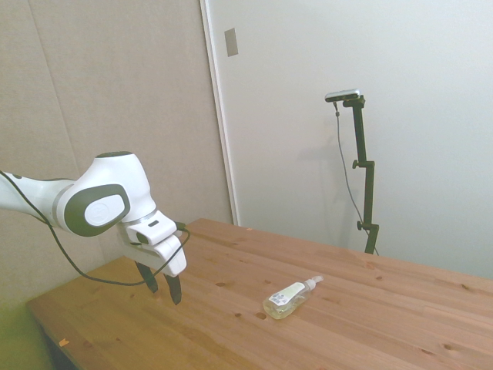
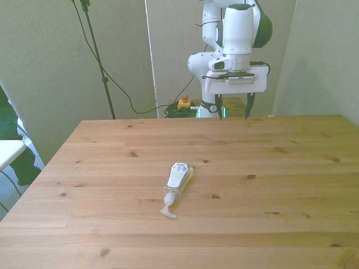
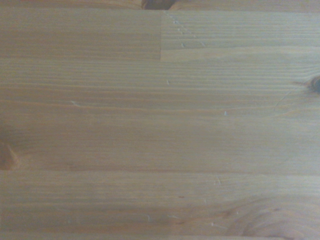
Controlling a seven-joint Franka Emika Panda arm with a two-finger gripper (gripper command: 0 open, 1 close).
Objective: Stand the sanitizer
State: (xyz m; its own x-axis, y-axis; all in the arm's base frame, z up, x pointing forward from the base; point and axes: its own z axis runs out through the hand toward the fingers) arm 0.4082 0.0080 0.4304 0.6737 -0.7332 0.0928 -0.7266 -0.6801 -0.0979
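Gripper (image 1: 163,288) hung over the counter's (image 1: 370,324) edge at the side view's left, fingers spread, empty. Sanitizer (image 1: 290,298) lay flat mid-counter, well apart from it. Wrist view showed only bare wood.

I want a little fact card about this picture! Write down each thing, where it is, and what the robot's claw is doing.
sanitizer: lying on its side on the table, not standing; nozzle cap points toward the table's near edge in the front view
gripper: open, empty, above the table's far edge, well apart from the bottle
table: wooden, holds only the bottle
wrist view: bare wood only, no bottle
task state: bottle not yet touched
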